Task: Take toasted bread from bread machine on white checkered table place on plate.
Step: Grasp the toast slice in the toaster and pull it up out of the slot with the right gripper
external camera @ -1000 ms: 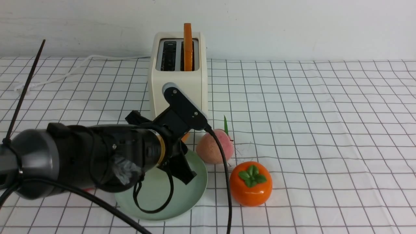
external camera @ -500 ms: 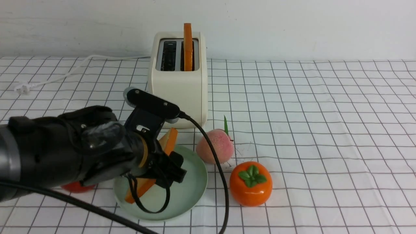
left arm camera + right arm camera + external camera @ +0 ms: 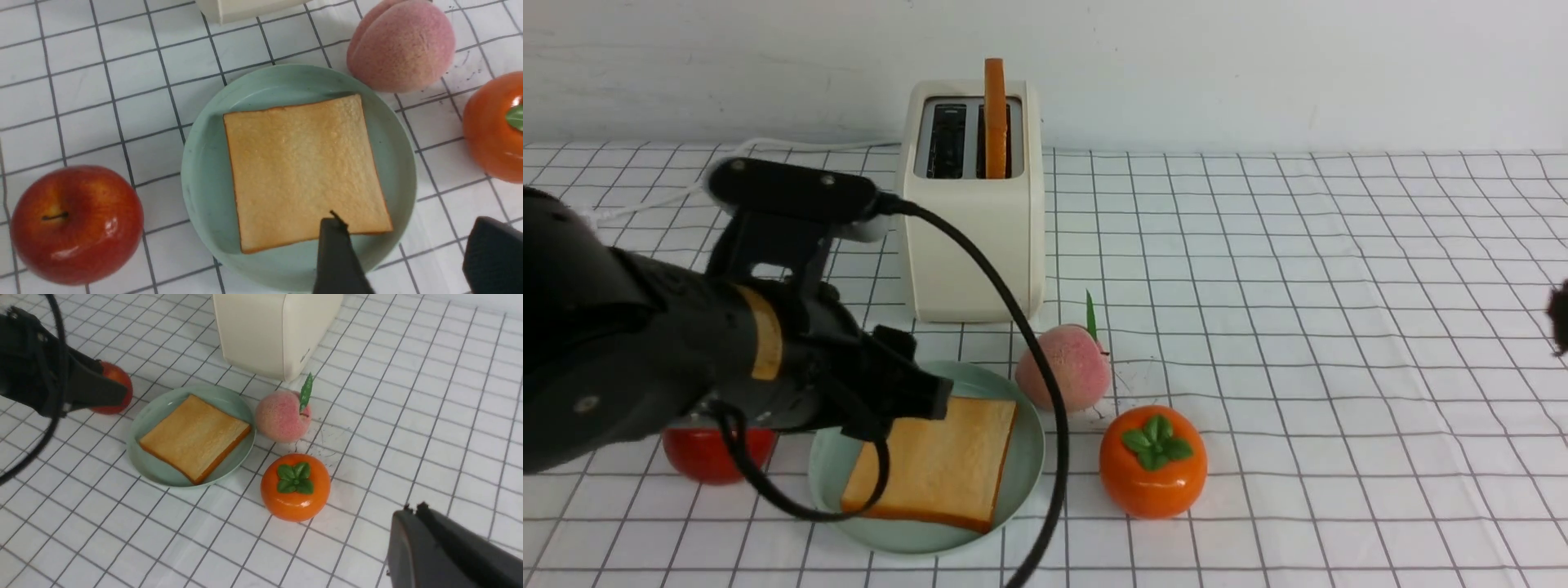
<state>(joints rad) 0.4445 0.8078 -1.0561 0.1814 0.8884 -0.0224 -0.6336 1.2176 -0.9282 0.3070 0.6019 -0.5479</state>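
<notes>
Toasted bread point(image 3: 939, 465): one slice lies flat and face up in the plate point(image 3: 1031, 445), nearly filling it. Looks like a tidy drop, nothing hanging over the rim.
Second slice point(image 3: 995, 114): stands upright in a slot of the bread machine point(image 3: 972, 245) behind the plate, with its top poking out, so it should be easy to pinch.
Left gripper point(image 3: 408, 245): hangs above the plate's left side, jaws apart with nothing between them, clear of the slice.
Right gripper point(image 3: 412, 512): well off to the plate's right, jaws pressed together and empty. On the move, I reckon.
Clutter: peach point(image 3: 1062, 367) sits just beside the plate's rim, persimmon point(image 3: 1152, 461) is near it, and the apple point(image 3: 75, 224) is on the plate's other side.
Front view only: shows the slice up in the slot. Both wrist views cut off the machine's top.
Left wrist view only: shows the whole apple and the gap between the jaws. The front view buries most of that behind the arm.
Progress guess: about halfway, one slice plated and one to go.
</notes>
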